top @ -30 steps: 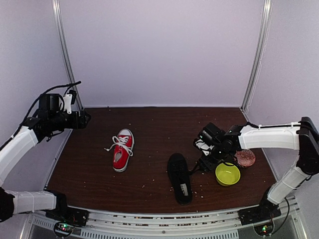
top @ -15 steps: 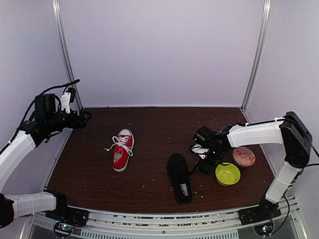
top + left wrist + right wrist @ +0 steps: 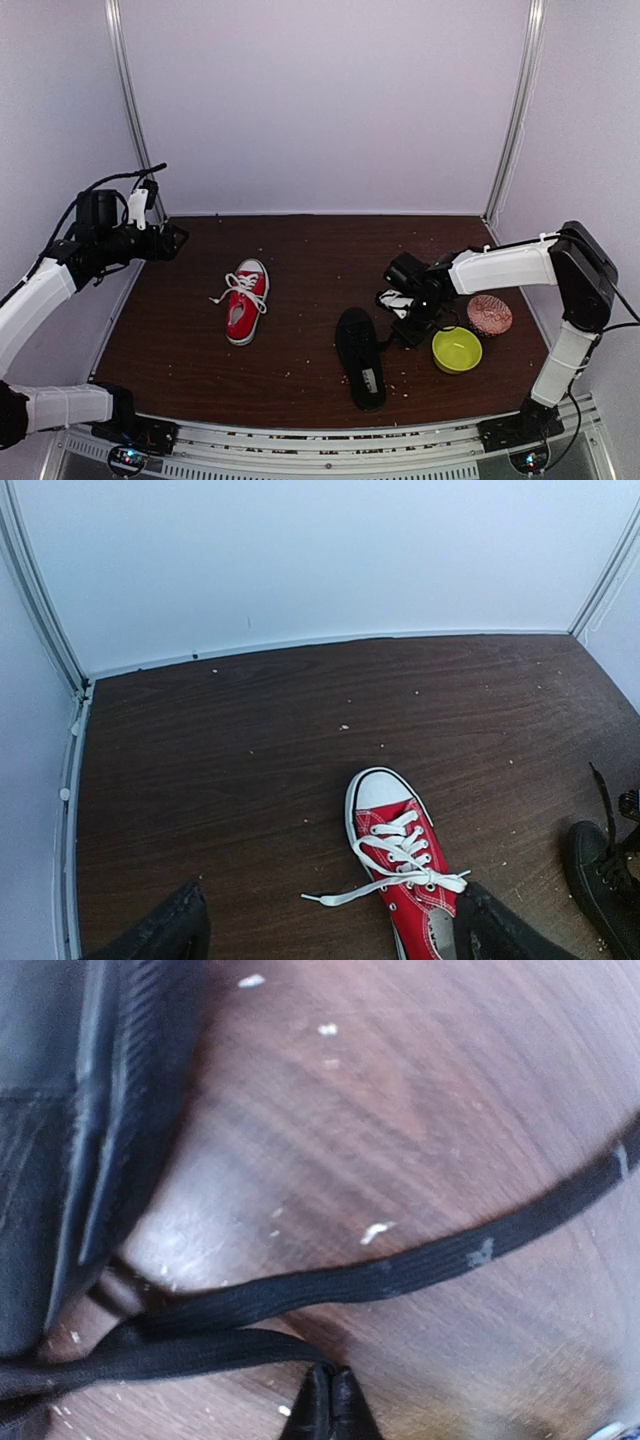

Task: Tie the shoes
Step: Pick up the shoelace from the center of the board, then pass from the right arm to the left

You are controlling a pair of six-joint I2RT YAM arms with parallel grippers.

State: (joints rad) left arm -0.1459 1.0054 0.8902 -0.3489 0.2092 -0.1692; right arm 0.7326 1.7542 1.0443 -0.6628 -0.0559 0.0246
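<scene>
Red sneaker point(image 3: 246, 300) lies left of centre on the table point(image 3: 320, 250). Its long axis runs near to far and its white toe cap points at the back wall. White laces point(image 3: 400, 865) are loose and trail to its left.

Black shoe point(image 3: 360, 356) lies right of centre and closer to the arms. Its axis runs the same way, toe away and heel towards the near edge.

Open board surrounds the sneaker. A yellow-green bowl point(image 3: 457, 350) and a pinkish round object point(image 3: 490, 315) stand to the right of the black shoe.

Right gripper point(image 3: 333, 1405) is low, just right of the black shoe, its jaws clenched on the black lace point(image 3: 400, 1272). Left gripper point(image 3: 172, 240) hangs high by the far-left corner, jaws spread and holding nothing.
</scene>
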